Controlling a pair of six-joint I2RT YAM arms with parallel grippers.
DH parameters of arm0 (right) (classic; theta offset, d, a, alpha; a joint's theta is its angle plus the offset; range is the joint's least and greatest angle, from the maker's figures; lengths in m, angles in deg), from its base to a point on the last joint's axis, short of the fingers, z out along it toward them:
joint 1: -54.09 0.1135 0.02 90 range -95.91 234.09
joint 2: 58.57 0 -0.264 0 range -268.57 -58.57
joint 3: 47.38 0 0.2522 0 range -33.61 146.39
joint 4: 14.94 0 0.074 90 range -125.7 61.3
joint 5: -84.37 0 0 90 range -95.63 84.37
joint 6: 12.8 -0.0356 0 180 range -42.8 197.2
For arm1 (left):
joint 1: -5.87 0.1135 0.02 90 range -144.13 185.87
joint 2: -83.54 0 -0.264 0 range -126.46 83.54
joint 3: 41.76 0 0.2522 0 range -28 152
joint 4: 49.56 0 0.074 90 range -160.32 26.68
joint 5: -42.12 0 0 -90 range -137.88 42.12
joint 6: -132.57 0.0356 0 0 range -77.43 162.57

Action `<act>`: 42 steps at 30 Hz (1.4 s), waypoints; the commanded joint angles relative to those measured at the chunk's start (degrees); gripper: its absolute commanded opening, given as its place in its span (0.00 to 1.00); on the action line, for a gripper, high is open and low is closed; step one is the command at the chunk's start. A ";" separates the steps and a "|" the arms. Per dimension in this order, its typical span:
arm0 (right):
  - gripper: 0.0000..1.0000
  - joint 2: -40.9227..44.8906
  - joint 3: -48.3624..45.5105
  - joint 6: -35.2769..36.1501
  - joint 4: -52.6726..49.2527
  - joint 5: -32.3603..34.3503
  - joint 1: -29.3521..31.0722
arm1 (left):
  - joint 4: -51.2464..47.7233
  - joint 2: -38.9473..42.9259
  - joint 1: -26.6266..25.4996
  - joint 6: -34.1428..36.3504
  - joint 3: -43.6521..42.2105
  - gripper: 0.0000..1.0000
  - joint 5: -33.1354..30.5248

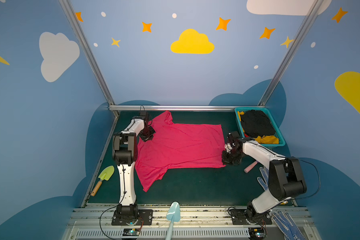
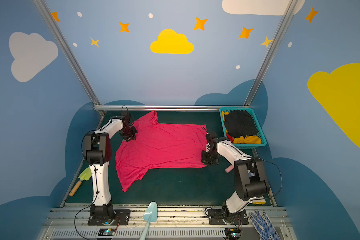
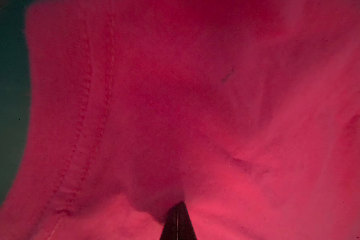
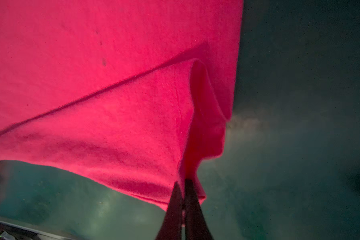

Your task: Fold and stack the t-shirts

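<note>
On the dark green worktop (image 1: 195,187) one pink-red t-shirt (image 1: 179,145) lies spread flat. Its neck end points to the left edge and its hem to the right edge. One sleeve reaches toward the far left corner, the second sleeve toward the near edge.

At the far right corner stands one teal basket (image 1: 280,133). It holds one black t-shirt (image 1: 256,123) and under it a mustard-yellow t-shirt (image 1: 266,139); if the yellow cloth is one garment or more, I cannot tell.

I count two trowels: a green trowel (image 1: 106,173) with a wooden handle at the left edge, and a light blue trowel (image 1: 173,212) on the metal rail (image 1: 206,214) at the near edge. Two blue-dotted gloves are visible: one glove (image 1: 263,178) on the worktop beside the right arm, one more glove (image 1: 285,224) on the rail near the right arm's base. One small pink roll (image 1: 250,167) lies near the right edge.

Two pincers work. The left pincer (image 3: 177,220) is clenched at the shoulder part of the pink-red t-shirt, close to the far sleeve, and the cloth puckers at its tips. The right pincer (image 4: 183,207) is clenched on the near right hem corner, with the cloth caught between its fingers.
</note>
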 commanded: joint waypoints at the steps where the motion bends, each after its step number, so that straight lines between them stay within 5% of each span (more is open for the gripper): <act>1: 0.00 2.54 -2.36 -1.81 -2.97 1.90 0.25 | -3.43 -4.41 1.47 -0.67 0.26 0.07 -4.12; 12: 0.00 4.12 -7.38 -3.64 -5.32 6.49 0.34 | -6.62 -7.23 2.37 -1.12 4.02 0.07 -5.02; 16: 0.30 3.73 -7.21 -4.45 -5.67 7.25 0.51 | -6.85 -6.69 2.40 -1.03 4.04 0.07 -4.80; 20: 0.40 4.14 -4.73 -4.92 -8.02 8.94 1.90 | -6.82 -4.75 2.14 -0.69 3.71 0.13 -3.62; 28: 0.62 8.33 6.69 -7.01 -17.61 17.87 9.99 | -7.19 4.11 0.48 0.95 2.67 0.40 -3.68; 33: 0.69 10.13 11.01 -7.87 -17.96 17.79 15.25 | -7.64 10.91 0.05 1.91 1.00 0.60 -5.41; 38: 0.63 10.06 12.46 -8.94 -13.40 13.77 21.38 | -9.07 15.92 -0.27 3.08 -1.12 0.66 -7.30; 42: 0.33 6.40 13.31 -9.15 -1.76 5.44 28.10 | -7.89 22.96 -0.51 3.33 -9.50 0.60 -9.01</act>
